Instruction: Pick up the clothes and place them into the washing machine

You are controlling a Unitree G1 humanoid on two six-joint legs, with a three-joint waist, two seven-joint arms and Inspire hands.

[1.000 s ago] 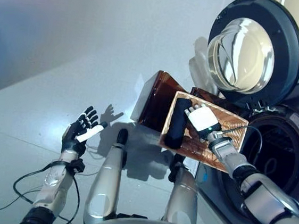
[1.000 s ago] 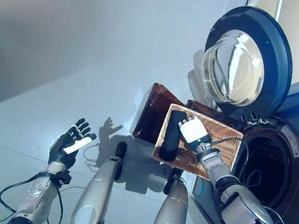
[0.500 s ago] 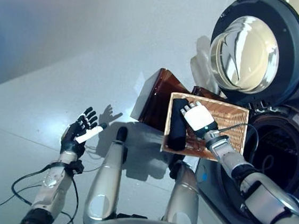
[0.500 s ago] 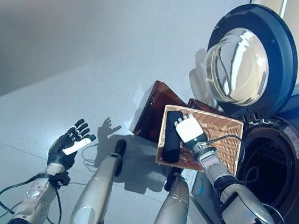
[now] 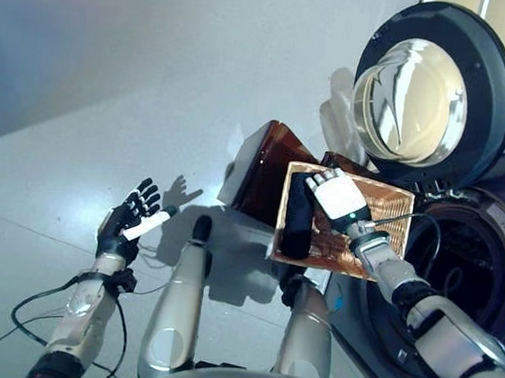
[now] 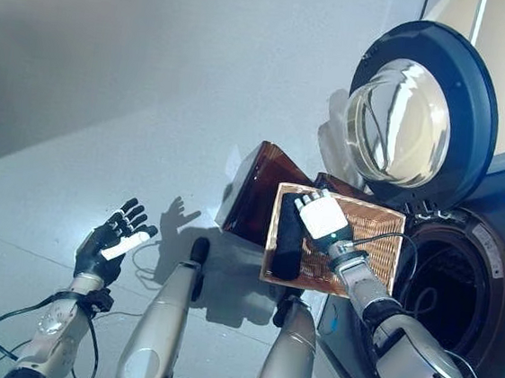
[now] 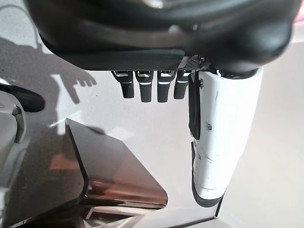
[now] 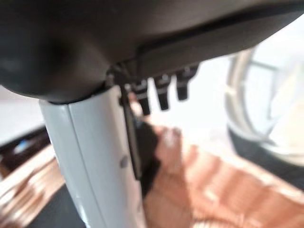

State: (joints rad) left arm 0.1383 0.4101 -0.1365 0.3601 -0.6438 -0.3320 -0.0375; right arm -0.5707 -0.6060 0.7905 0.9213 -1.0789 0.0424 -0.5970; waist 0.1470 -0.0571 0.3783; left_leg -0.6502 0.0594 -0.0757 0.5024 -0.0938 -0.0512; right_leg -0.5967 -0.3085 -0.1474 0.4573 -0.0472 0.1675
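A dark garment [image 5: 299,214], rolled into a long bundle, is lying along the left side of a woven basket [image 5: 378,211], running from its far rim toward its near rim. The basket is sitting tilted, its open face turned up toward the camera, just beside the washer [image 5: 484,267]. The washer's round door [image 5: 437,86] is standing swung wide open above the basket, and the dark drum opening [image 5: 462,256] is showing at the basket's right.

My right hand [image 5: 337,196] is reaching over the wicker basket [image 5: 386,208], which is crowding the washing machine opening [image 5: 462,256]; the open door [image 5: 430,86] is looming above, a brown box [image 5: 268,168] flanking left.
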